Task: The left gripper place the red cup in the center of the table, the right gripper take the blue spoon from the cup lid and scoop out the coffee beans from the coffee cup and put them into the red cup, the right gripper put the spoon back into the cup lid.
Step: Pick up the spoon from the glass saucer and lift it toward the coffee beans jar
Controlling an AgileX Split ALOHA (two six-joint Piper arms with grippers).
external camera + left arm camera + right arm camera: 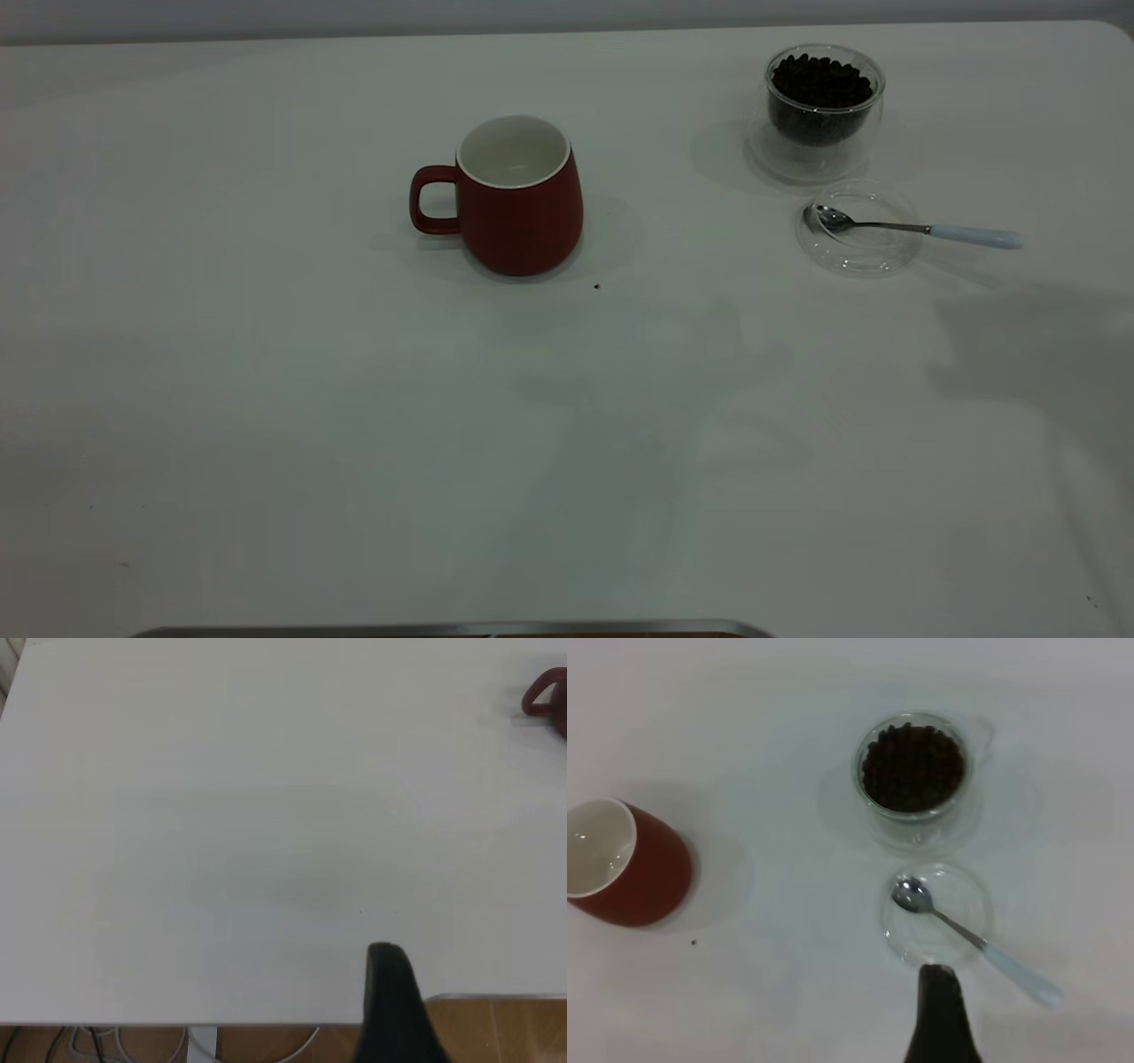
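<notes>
Metal strip [452, 629] runs along the near edge of the white worktop [266, 443]. Left end effector [394, 1010] shows only as one dark finger in the left wrist view, over bare worktop near the edge, holding nothing; opening cannot tell. Red cup [509, 199] stands upright near the worktop's middle, handle toward the left, inside white and empty. Tiny dark speck [596, 286] lies just right of and nearer than the cup. Glass coffee cup [824, 111], full of coffee beans [821, 84], sits far right. Clear cup lid [858, 229] lies just in front of it, blue spoon [921, 229] resting across it, bowl in the lid, handle sticking out right. Right end effector [943, 1014] hovers near the lid, one finger visible, nothing gripped; opening cannot tell.
</notes>
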